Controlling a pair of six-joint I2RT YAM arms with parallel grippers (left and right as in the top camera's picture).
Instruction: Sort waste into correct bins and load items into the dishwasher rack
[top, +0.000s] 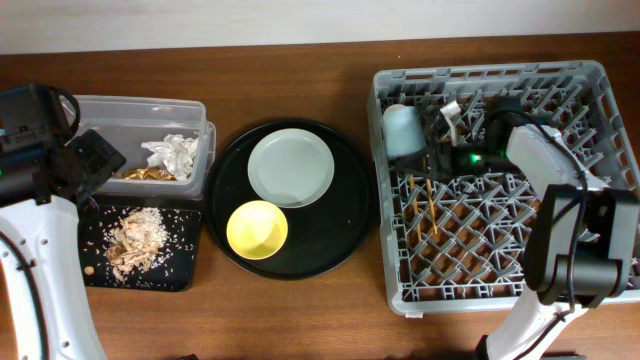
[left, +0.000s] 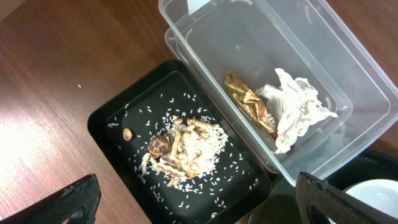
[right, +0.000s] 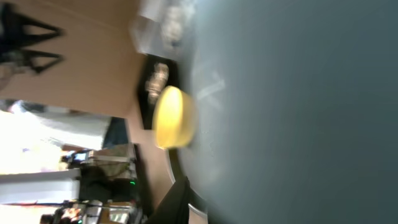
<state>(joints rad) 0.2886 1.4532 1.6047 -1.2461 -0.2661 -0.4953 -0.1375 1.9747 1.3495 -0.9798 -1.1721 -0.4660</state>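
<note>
Table edges: bare wooden table (top: 300, 70) runs along the top of the overhead view and again under the round black tray (top: 345, 235). Only a narrow strip of wood separates that tray from the dishwasher rack (top: 600, 200), which sits hard to the right of the frame.
Rack room: the lower half of the lattice lies open, while the right arm reaches in over the upper half.
Writing: a white label (left: 199, 5) sits on the clear tub (left: 348, 56), cut off at the top of the left wrist view. No words can be read.
Left gripper (left: 205, 205): spread wide, holding nothing, with its fingers (left: 68, 202) at the bottom corners of its own view. It hangs above the shallow black tray (left: 106, 118) and the tub, which lie right against each other.
Waste: the crumpled tissue (left: 298, 109) and foil wrapper (left: 249, 102) touch inside the tub. The food scraps (left: 180, 149) are heaped mid-tray, with white grains scattered around them.
Right gripper (top: 435, 140): in the rack's upper left, just beside the light-blue cup (top: 403, 130). Its jaws are nearly shut, and a blurred blue-grey surface fills most of its wrist view.
Items: the chopsticks (top: 425, 205) are in the rack below the cup. The plate (top: 291, 167) and yellow bowl (top: 257, 229) sit side by side on the round tray.
</note>
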